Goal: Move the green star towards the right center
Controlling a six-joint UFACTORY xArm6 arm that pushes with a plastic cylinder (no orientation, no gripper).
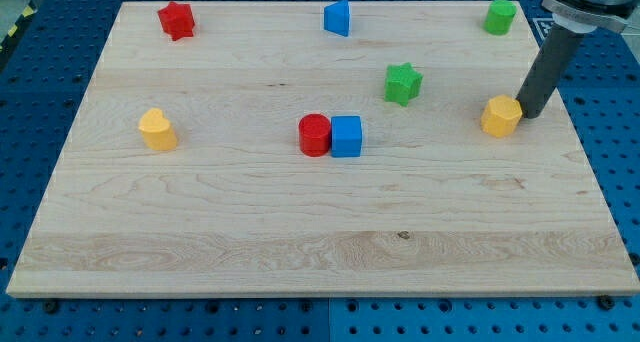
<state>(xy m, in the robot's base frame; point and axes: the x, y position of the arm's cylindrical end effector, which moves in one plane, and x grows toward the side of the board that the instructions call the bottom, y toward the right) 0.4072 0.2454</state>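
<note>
Eight blocks sit on the desk (300, 242). Nearest the bottom edge, mid-desk, a red cylinder (314, 135) touches a blue cube (346, 136); a yellow heart (157, 129) lies toward the left edge. By the right edge, my tip (527, 115) rests just beside a yellow hexagon (501, 115). There is no claw, only the rod. The green star (403, 83) sits left of the hexagon, slightly farther back. To push it well, I judge the tip should circle to the star's left side, then drive rightward, steering clear of the hexagon. Along the top edge: red star (176, 20), blue block (338, 18), green block (500, 17).

Probably lab: blue perforated bench (60, 42)
</note>
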